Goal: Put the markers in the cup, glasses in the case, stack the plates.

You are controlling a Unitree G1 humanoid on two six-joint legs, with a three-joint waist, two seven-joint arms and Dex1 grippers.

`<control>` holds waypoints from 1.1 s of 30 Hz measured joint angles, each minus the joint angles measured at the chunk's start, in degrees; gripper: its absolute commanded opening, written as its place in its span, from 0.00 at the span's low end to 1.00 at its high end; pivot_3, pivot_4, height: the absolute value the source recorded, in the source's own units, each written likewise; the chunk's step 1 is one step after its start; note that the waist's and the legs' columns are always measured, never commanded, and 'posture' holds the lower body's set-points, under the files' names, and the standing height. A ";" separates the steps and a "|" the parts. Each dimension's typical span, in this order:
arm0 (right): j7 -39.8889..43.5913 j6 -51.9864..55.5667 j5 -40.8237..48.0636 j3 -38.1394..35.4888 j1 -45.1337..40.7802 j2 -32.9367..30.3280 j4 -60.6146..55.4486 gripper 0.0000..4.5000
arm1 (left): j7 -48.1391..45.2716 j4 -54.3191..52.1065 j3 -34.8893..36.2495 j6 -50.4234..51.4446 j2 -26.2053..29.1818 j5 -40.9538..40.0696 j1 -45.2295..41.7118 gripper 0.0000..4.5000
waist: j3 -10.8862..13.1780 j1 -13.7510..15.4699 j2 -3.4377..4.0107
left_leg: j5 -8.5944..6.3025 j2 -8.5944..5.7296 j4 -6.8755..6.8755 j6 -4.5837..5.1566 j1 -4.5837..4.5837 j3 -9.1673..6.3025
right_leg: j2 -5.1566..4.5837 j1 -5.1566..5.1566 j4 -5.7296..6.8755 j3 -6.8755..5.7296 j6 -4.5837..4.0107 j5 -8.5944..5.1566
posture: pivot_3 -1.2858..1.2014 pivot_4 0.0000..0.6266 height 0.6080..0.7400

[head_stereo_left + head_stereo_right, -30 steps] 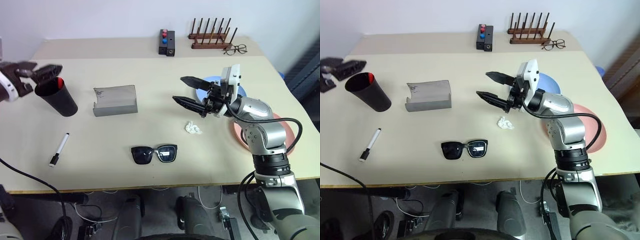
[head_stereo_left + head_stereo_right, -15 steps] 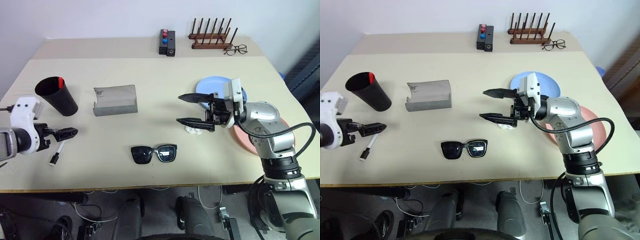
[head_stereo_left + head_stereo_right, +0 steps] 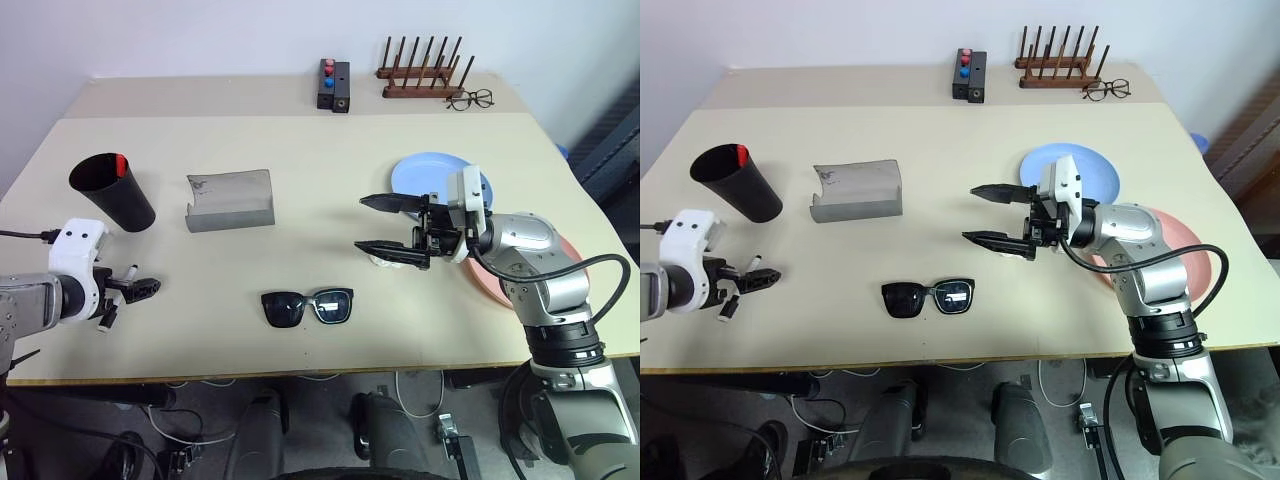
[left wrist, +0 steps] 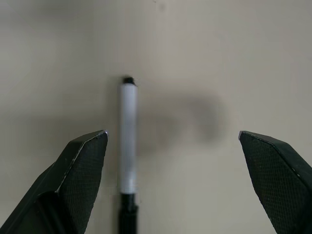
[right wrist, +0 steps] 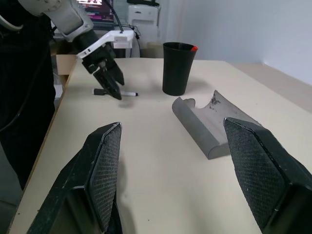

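Red-ended marker point(image 3: 120, 162) in tall black cup point(image 3: 112, 191), upper left; left gripper point(image 4: 173, 161) spread over white-barrelled marker point(image 4: 127, 146). Sunglasses, plates pending.

Both head eyes look down from above the near edge of the table point(image 3: 330, 150), the left wrist cam sits super close over the marker point(image 4: 127, 141), and the right wrist cam looks low across toward the cup point(image 5: 178, 68), catching that marker too.
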 measured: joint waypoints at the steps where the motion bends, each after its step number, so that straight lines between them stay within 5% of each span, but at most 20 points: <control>1: -0.10 -0.08 -0.01 0.00 0.00 0.00 0.00 0.76 | -0.06 0.08 -0.14 -0.32 0.08 0.22 -0.01 0.99 | 0.00 -0.02 0.00 | 0.00 0.00 0.00 0.00 0.00 0.01 | 0.00 0.00 0.00 0.00 0.00 0.00 | 0.52 0.24 1.00; 16: -1.01 -0.87 -0.17 0.00 -0.01 0.00 0.05 0.76 | -2.21 3.79 -3.10 -4.33 1.38 4.99 3.58 0.99 | 0.00 0.03 0.00 | 0.00 0.07 -0.01 0.00 -0.03 0.09 | 0.02 -0.10 0.00 0.01 -0.05 0.03 | 0.52 0.24 1.00; 25: -1.75 -0.85 -0.27 0.00 -0.01 -0.17 0.07 0.76 | -3.89 5.22 -4.13 -5.55 1.18 5.65 3.34 0.02 | -0.06 -0.15 0.12 | 0.00 0.14 -0.01 0.00 0.05 0.10 | 0.08 -0.10 0.02 0.02 -0.13 0.08 | 0.52 0.24 1.00; 33: -2.35 -0.84 -0.30 0.00 -0.01 -0.28 0.09 0.76 | -4.56 6.77 -4.14 -6.90 0.85 6.20 3.06 0.02 | -0.14 -0.07 0.27 | 0.00 0.14 -0.01 0.00 0.08 0.11 | 0.08 -0.10 0.04 0.04 -0.15 0.09 | 0.52 0.24 1.00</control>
